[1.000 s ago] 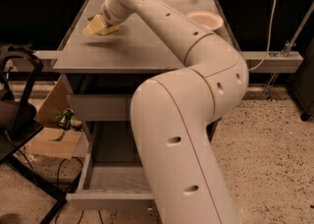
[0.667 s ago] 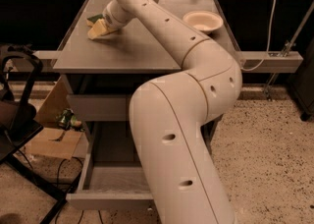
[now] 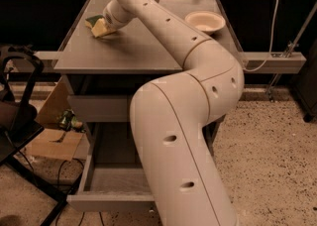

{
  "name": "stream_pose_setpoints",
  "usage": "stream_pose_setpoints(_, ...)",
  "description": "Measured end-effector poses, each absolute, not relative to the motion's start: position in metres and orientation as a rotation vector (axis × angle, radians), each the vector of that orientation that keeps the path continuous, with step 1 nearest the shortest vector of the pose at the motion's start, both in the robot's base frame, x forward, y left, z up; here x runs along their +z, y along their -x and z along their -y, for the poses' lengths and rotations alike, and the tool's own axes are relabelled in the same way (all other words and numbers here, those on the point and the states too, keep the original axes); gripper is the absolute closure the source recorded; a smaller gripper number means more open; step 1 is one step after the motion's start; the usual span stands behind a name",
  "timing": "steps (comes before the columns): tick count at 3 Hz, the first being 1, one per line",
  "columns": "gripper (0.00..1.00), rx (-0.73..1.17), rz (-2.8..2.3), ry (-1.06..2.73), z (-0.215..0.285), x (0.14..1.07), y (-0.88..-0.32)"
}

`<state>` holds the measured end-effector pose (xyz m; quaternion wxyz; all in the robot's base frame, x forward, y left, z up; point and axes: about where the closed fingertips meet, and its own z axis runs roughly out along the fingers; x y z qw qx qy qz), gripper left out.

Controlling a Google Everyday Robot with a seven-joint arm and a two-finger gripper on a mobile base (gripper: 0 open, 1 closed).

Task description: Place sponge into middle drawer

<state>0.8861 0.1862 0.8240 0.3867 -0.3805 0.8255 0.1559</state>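
Grey cabinet stands on a speckled floor; my arm reaches over the cabinet's top; low on the cabinet the middle drawer is pulled open; the sponge is at the cabinet top's far left, against my gripper; whether it is clamped I cannot tell; carrying and dropping remain, I judge; no readable writing.

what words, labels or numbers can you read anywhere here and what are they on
No text can be read in this view.
Arm: plain cream shell with dark round holes, no label.
Gripper: at the sponge on the far left of the tabletop, no marking shows.
Bowl and open drawer: blank.
Green packet by the cardboard on the floor: any print is too blurred to read.
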Motion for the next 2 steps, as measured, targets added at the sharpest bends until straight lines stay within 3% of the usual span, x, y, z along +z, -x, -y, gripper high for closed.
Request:
stream_pose_setpoints(1,0.96,0.397,-2.102,0.969,-0.186,0.824,-0.886)
stream_pose_setpoints(2,1.00,0.362,-2.102,0.996,-0.163,0.831,-0.882)
